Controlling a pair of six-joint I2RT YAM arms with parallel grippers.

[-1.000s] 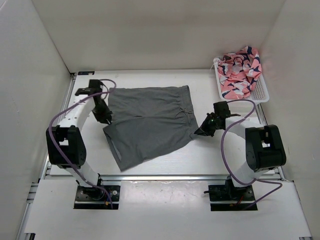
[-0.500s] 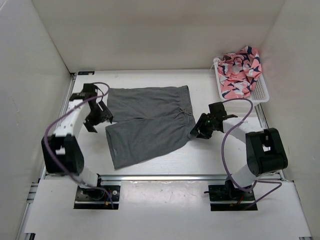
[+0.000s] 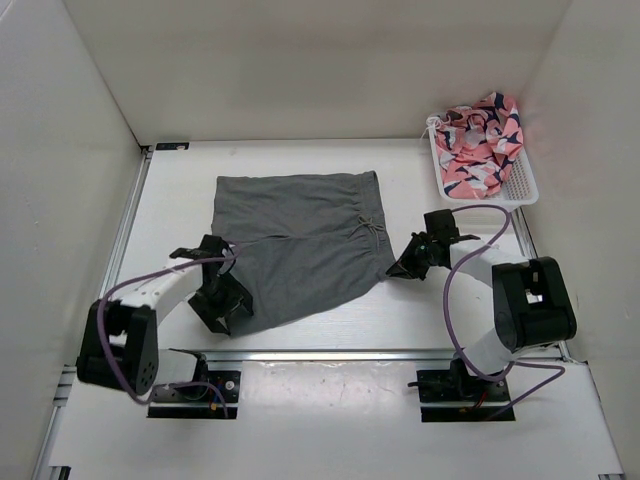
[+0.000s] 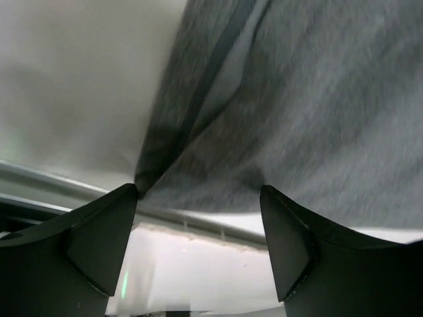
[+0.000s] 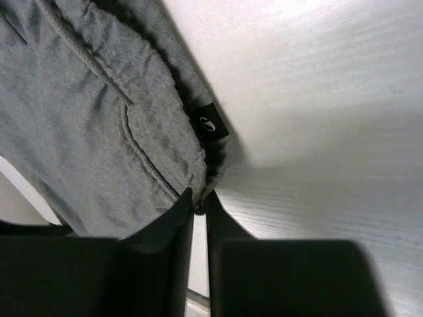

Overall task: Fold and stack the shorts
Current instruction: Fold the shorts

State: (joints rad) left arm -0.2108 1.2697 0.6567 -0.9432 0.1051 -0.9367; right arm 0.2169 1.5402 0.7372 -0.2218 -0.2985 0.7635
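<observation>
The grey shorts (image 3: 300,235) lie spread flat mid-table, waistband to the right with the drawstring bow (image 3: 371,223), two legs to the left. My left gripper (image 3: 222,302) is open at the near leg's hem corner. In the left wrist view the grey fabric (image 4: 317,99) fills the top, and the hem corner hangs just above the gap between the fingers of that gripper (image 4: 198,218). My right gripper (image 3: 398,268) is shut on the waistband's near corner. The right wrist view shows its jaws (image 5: 198,203) pinching that corner of the shorts (image 5: 79,132), beside a small black label (image 5: 210,123).
A white basket (image 3: 522,186) at the back right holds a pink patterned garment (image 3: 482,142). White walls enclose the table on the left, back and right. A metal rail (image 3: 350,352) runs along the table's near edge, close to my left gripper.
My left arm has swung from the far-left side of the shorts down to the near leg's hem corner. The right gripper has opened and shut again on the waistband corner, shifting slightly.
</observation>
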